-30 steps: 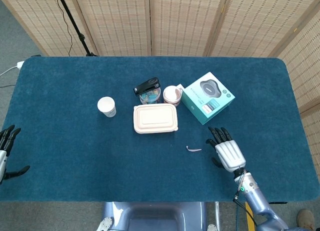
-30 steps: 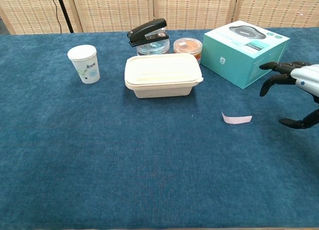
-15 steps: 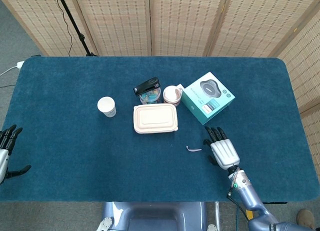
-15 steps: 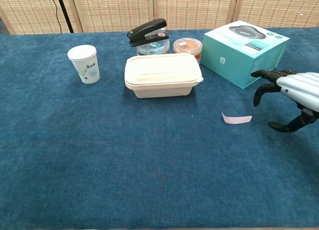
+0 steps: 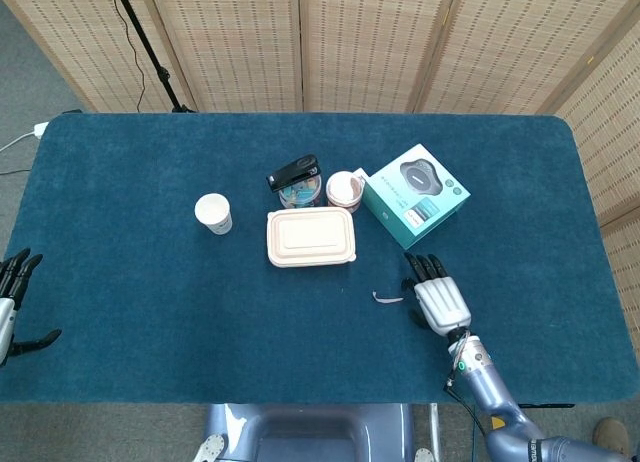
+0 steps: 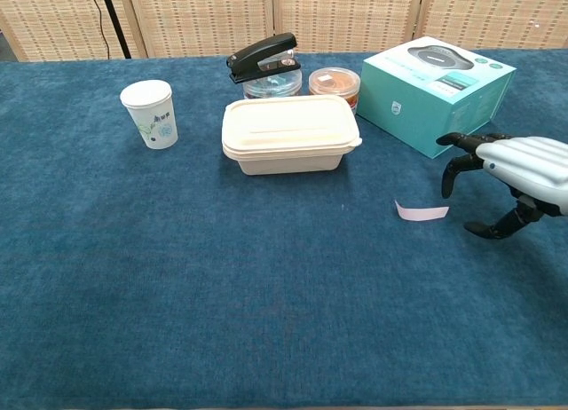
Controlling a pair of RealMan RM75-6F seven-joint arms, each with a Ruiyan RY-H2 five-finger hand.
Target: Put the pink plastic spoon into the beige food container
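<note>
Container [image 6: 288, 133] lidded; pink spoon [image 6: 422, 211] on table outside.

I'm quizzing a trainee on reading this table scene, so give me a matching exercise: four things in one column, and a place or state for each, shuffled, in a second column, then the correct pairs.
Column one:
1. pink spoon
2. beige container
3. black stapler
4. right hand

Column two:
A. resting on top of a round tub
B. lying flat on the blue cloth, untouched
C. fingers apart, holding nothing, beside the spoon
D. lid closed, near the table's middle

Pairs: 1-B, 2-D, 3-A, 4-C
</note>
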